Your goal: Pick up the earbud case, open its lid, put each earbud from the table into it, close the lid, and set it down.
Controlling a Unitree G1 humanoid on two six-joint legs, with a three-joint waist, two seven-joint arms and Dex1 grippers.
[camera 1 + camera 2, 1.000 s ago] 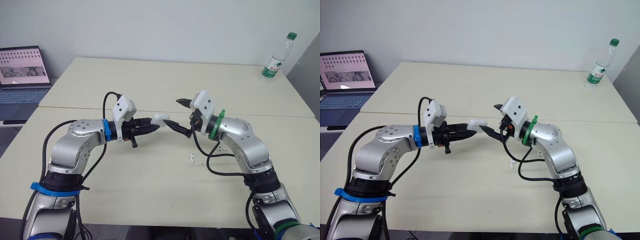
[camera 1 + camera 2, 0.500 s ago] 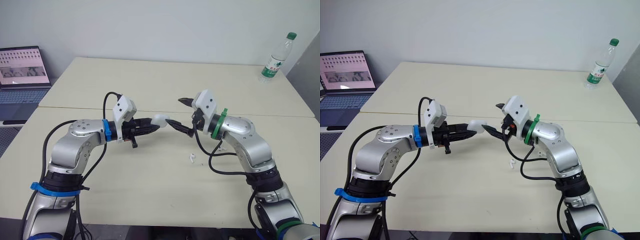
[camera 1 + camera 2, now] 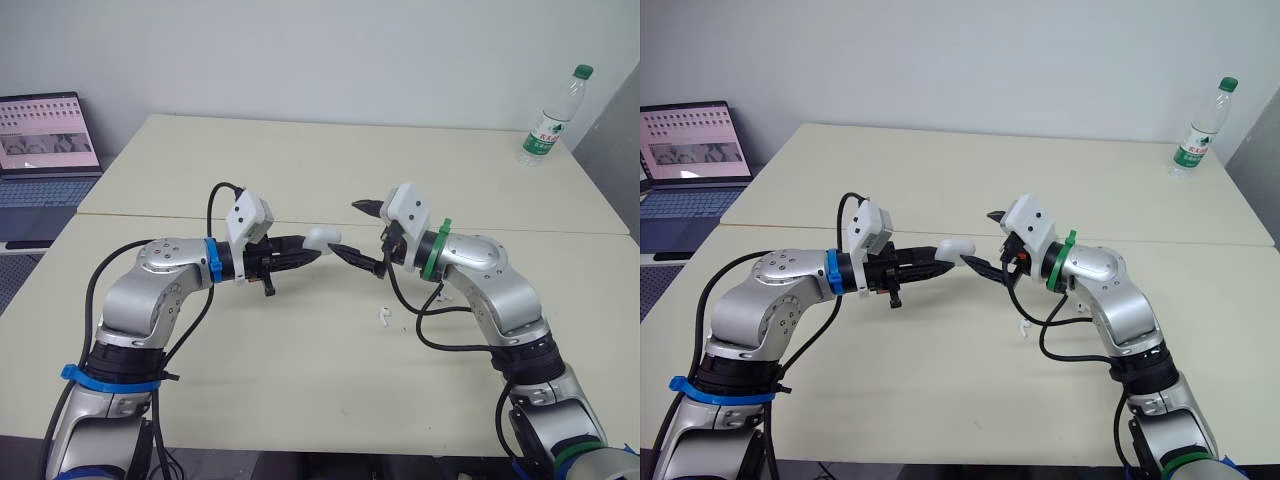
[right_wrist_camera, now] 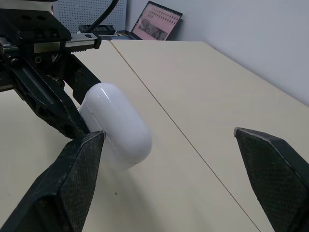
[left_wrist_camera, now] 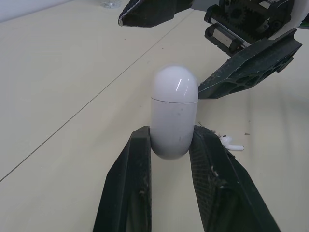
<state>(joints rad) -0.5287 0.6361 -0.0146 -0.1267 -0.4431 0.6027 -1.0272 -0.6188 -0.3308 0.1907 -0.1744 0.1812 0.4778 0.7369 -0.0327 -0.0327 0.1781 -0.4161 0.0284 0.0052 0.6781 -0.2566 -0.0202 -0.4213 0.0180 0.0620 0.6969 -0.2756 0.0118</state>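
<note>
A white earbud case (image 3: 318, 238), lid closed, is held above the table with my left gripper (image 3: 312, 250) shut on its lower half (image 5: 175, 111). My right gripper (image 3: 348, 227) is open facing it. Its lower finger (image 3: 352, 255) rests at the case's rounded lid end, touching or almost touching, and its upper finger (image 3: 366, 206) stands well apart above. In the right wrist view the case (image 4: 116, 123) lies next to one finger (image 4: 77, 179). One white earbud (image 3: 383, 316) lies on the table below the right wrist, also seen past the case (image 5: 231, 143).
A water bottle (image 3: 548, 115) stands at the far right of the table (image 3: 300, 360). An open laptop (image 3: 45, 150) sits off the table's left side. A seam (image 3: 180, 215) crosses the table beyond the grippers.
The right gripper edged slightly away from the case and came back to where it was a second ago. The left gripper and the case have stayed put.
</note>
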